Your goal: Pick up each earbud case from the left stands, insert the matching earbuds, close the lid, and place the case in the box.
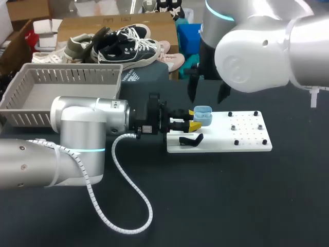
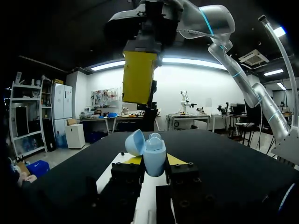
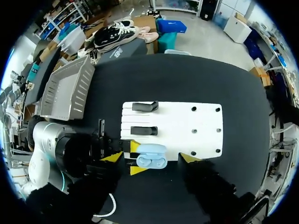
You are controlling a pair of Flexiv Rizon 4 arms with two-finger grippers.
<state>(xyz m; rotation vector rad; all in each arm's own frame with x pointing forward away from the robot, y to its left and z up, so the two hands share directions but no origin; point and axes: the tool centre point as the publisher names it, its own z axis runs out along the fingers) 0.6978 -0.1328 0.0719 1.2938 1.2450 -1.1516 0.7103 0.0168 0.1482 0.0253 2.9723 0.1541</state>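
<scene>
open earbud case (image 1: 203, 116) clamped in left gripper (image 1: 195, 119)

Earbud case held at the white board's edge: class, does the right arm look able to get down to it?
Probably yes. The right gripper hangs open above the earbud case with nothing between them. The left gripper clamps the case's sides only, leaving its open top free.

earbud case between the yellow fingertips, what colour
Light blue, the open plastic earbud case; clearest in the right wrist view.
</scene>
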